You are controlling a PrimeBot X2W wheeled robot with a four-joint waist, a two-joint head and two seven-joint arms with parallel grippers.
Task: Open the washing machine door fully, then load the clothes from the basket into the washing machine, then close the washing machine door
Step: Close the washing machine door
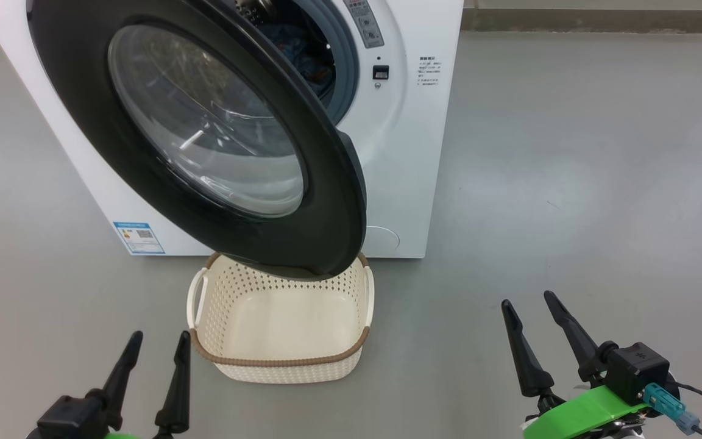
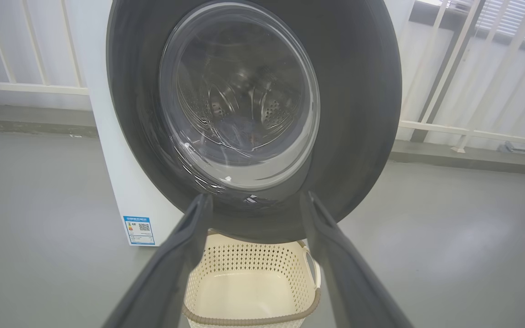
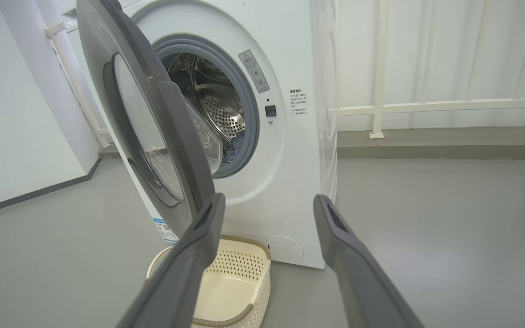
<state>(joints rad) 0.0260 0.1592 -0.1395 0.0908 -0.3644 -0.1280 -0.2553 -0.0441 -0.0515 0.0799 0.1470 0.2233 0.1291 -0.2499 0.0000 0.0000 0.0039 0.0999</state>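
Left gripper (image 1: 161,335) and right gripper (image 1: 527,299) of mine stand spread wide, touching nothing, either side of the basket (image 1: 284,361) on the floor (image 1: 570,183), the washing machine door (image 1: 326,231) half-open over its far rim, the clothes (image 1: 302,52) inside the drum (image 3: 221,114).

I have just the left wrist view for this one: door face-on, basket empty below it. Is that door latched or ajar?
Observer: Ajar. The right wrist view shows the washing machine door standing partway open, gasket exposed behind it.
Operator: Are the clothes loaded?
Observer: Blue clothes lie low in the drum, just inside the gasket.
Operator: And the right pincer?
Observer: In the head view the right pincer is open and empty, right of the basket, clear of the door.
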